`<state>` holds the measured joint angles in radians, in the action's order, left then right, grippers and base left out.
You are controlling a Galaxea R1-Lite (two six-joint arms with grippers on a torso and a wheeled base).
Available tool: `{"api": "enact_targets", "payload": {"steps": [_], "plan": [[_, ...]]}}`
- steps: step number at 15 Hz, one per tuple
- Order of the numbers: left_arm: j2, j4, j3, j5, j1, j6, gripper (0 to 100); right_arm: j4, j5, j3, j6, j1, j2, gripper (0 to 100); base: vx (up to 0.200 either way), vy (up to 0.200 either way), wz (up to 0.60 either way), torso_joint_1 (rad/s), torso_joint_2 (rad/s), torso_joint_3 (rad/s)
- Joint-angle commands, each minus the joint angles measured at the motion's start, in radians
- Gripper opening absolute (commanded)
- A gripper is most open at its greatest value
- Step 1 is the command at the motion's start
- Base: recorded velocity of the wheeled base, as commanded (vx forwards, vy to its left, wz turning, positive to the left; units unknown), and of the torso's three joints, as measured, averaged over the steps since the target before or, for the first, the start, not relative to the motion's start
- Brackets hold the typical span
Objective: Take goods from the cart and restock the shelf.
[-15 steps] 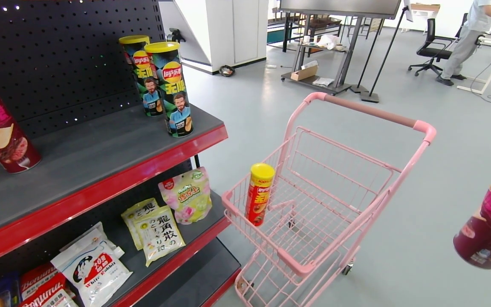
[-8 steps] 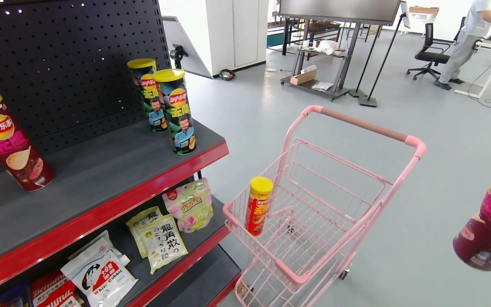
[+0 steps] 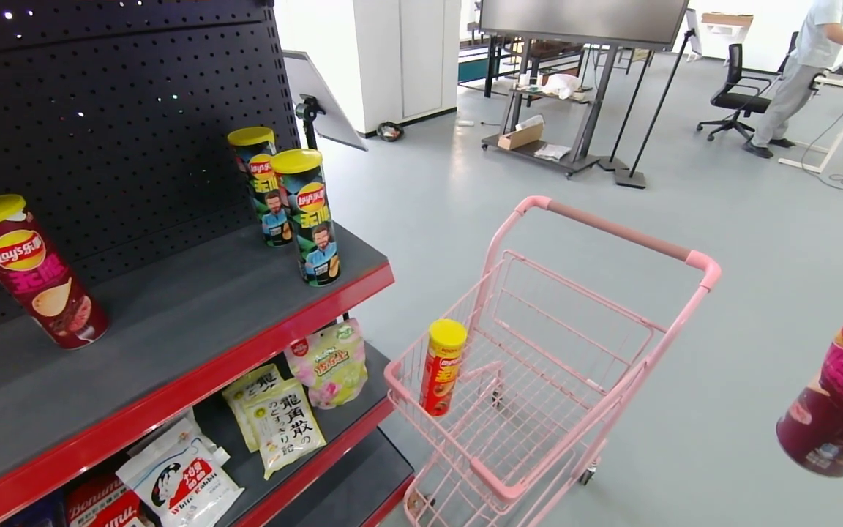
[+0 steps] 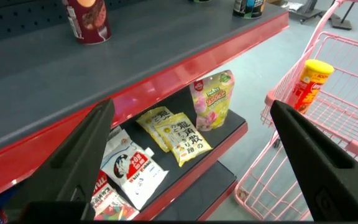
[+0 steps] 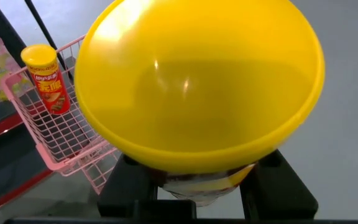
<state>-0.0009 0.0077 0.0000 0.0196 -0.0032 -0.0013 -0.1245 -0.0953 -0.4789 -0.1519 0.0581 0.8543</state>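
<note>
maroon chip can (image 3: 838,399) with a yellow lid (image 5: 197,81), yellow logo patch near the top, pale print near the base. it hangs in the air over the grey floor at the robot's right, right of the pink cart (image 3: 615,228), well apart from the shelf (image 3: 173,293). long axis near upright but tilted: lid end up and leaning to the robot's right, base down and toward the cart. right gripper (image 5: 201,186) is clamped on the can body below the lid, black fingers on either side. left gripper (image 4: 192,112) is spread wide with nothing between the fingers, in front of the red shelf edge. red can (image 3: 442,366), yellow lid, stands upright in the cart's corner nearest the shelf. on the top shelf: another maroon can (image 3: 34,274) upright at left, two green-black cans (image 3: 315,216) upright near the right end. snack bags (image 3: 282,417) lie on the lower shelf.
</note>
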Motion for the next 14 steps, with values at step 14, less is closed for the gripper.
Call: {"api": "enact_targets", "payload": {"steps": [14], "plan": [[0.001,0.000,0.000,0.000,0.000,0.000,100,0.008,-0.006,0.060,-0.001,-0.001,-0.052,0,0.000,0.000,0.17,0.084,-0.19,-0.105]]}}
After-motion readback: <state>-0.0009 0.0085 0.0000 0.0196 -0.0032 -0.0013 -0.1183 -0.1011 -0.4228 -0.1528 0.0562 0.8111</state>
